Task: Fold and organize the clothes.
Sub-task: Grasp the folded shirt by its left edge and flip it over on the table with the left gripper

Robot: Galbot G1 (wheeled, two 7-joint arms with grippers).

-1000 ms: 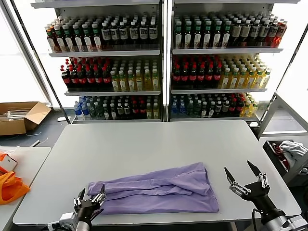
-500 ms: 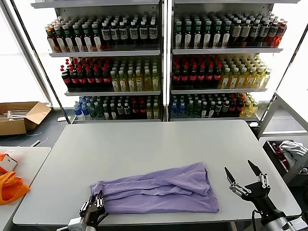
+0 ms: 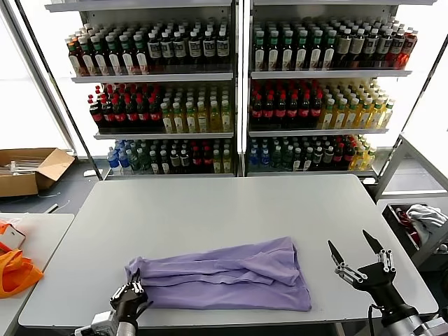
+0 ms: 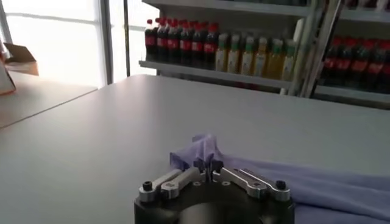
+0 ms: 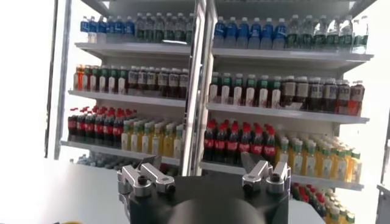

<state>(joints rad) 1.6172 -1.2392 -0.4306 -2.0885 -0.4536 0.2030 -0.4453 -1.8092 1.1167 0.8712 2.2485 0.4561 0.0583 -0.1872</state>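
The lavender T-shirt lies crumpled and partly folded on the near part of the grey tabletop, its long axis running left to right, roughly parallel to the near edge. Its left end is bunched into a small raised tuft, while its right end spreads wider and flatter towards the near right.

That left tuft is the point the next move depends on. The left pincer sits at the near left corner of the cloth, with the rest of the shirt stretching away to its right. In the left wrist view the left pincer has its jaws drawn together on the purple tuft, so it is pinching the shirt's left end, and the cloth rises slightly where it is held. Any fold would probably have to carry this end to the right, along the garment's length, or away towards the far side.

The right pincer hangs just beyond the shirt's right end, near but apart from it, above bare tabletop. Its jaws stand spread wide and grip nothing; the right wrist view shows the right pincer facing only the drinks shelves. It is the nearer arm to the shirt's right edge, and seems placed to take that end.
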